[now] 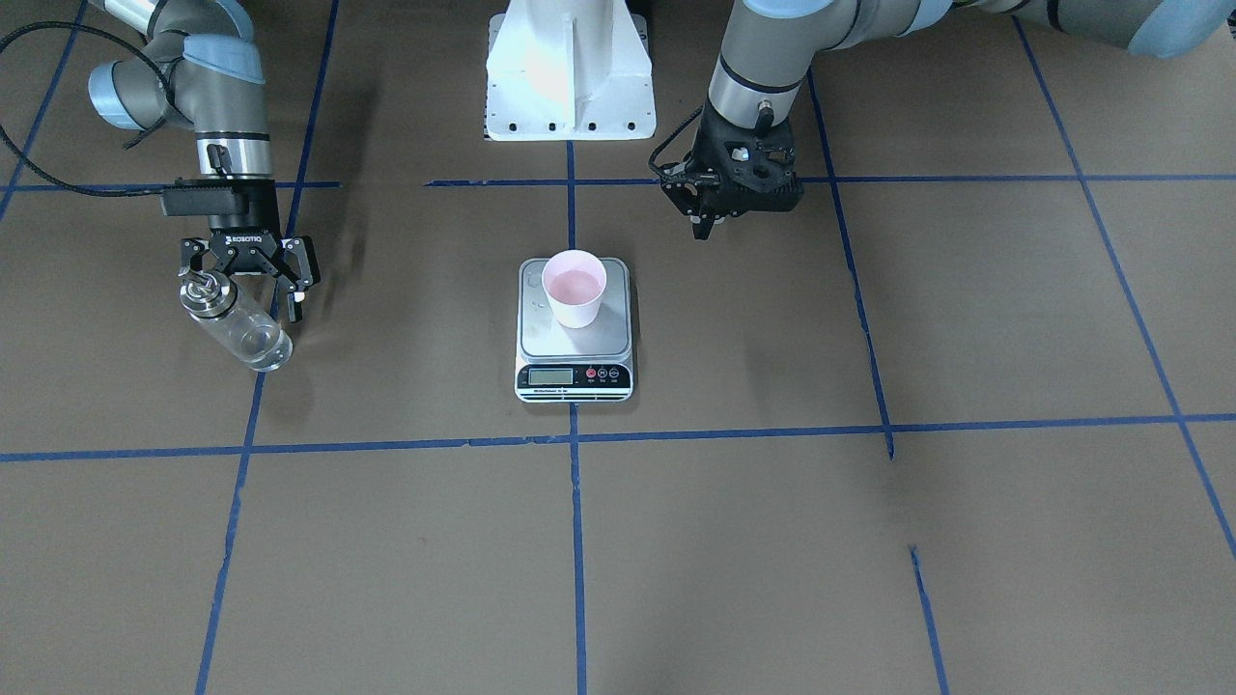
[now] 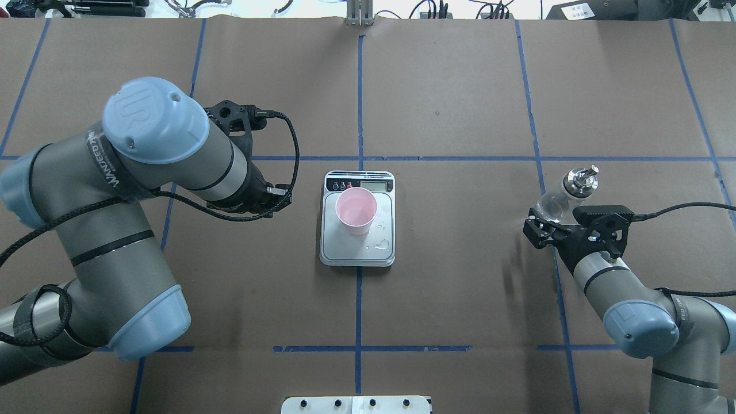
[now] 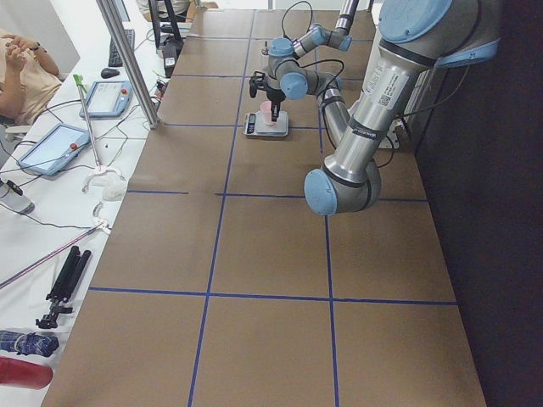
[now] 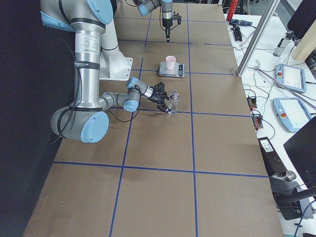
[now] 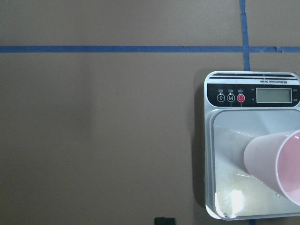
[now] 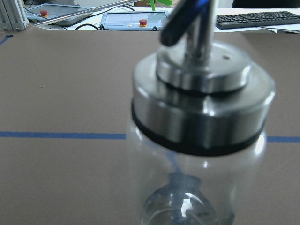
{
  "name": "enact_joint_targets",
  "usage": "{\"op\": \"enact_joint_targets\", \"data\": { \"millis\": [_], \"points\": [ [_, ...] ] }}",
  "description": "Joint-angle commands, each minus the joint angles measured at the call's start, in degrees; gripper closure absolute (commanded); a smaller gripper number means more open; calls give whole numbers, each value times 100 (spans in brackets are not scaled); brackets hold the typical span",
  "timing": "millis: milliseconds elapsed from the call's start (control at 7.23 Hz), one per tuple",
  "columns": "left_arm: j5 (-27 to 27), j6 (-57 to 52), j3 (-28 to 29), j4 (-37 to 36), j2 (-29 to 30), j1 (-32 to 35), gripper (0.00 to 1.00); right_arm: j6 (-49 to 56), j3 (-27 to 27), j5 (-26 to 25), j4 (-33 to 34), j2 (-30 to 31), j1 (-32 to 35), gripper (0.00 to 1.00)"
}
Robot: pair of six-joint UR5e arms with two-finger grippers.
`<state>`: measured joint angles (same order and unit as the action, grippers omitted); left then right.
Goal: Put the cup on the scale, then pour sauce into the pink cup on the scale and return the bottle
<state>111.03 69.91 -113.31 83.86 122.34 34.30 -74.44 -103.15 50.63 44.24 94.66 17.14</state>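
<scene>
Overhead exterior view, over my shoulders: the pink cup [image 2: 356, 210] stands upright on the steel top of the kitchen scale [image 2: 339, 251]. It sits toward the display end, and the rest of the platform is bare except for a few wet spots [image 2: 382, 247] near one corner. Whether any sauce lies in the cup I cannot tell. The scale sits at the middle of the brown table [image 2: 460, 276], squarely on a blue tape line [image 2: 359, 86] that runs away from me.

Well apart from the scale, out on my right, the glass bottle [image 2: 555, 202] stands upright on the table beside another tape line, its silver cap [image 2: 579, 181] and spout on top. My right gripper [image 1: 243, 294] reaches in low and slanting down at the bottle's body. Its jaws are spread wider than the glass and grip nothing. From the right wrist camera the cap and clear shoulder fill about half the picture.

My left gripper [image 1: 702, 230] hangs pointing down over bare table just beside the scale, on my left of it and clear of the cup. Its fingers look pressed together on nothing. The left wrist camera looks straight down, with the scale and cup at the edge of its picture.
</scene>
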Motion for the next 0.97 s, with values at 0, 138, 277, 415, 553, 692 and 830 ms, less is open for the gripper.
{"op": "enact_joint_targets", "data": {
  "millis": [0,138,277,415,553,692,830],
  "points": [
    [-2,224,-15,104,0,-12,31,0,-3,-87,-3,0,-9,0],
    [-11,224,-24,95,0,-11,27,0,6,-123,-3,0,0,0],
    [-11,233,-24,87,0,-11,27,0,15,-175,6,0,-9,0],
    [-11,251,-59,86,0,-11,27,0,15,-185,6,-9,-17,0],
    [-11,460,-85,104,-8,-11,27,0,23,-193,6,-61,-18,0],
    [-28,671,-103,104,-17,-11,27,9,110,-272,6,-122,-18,0],
    [-28,681,-103,113,-52,-11,27,9,155,-273,6,-158,-26,0]
  ]
}}
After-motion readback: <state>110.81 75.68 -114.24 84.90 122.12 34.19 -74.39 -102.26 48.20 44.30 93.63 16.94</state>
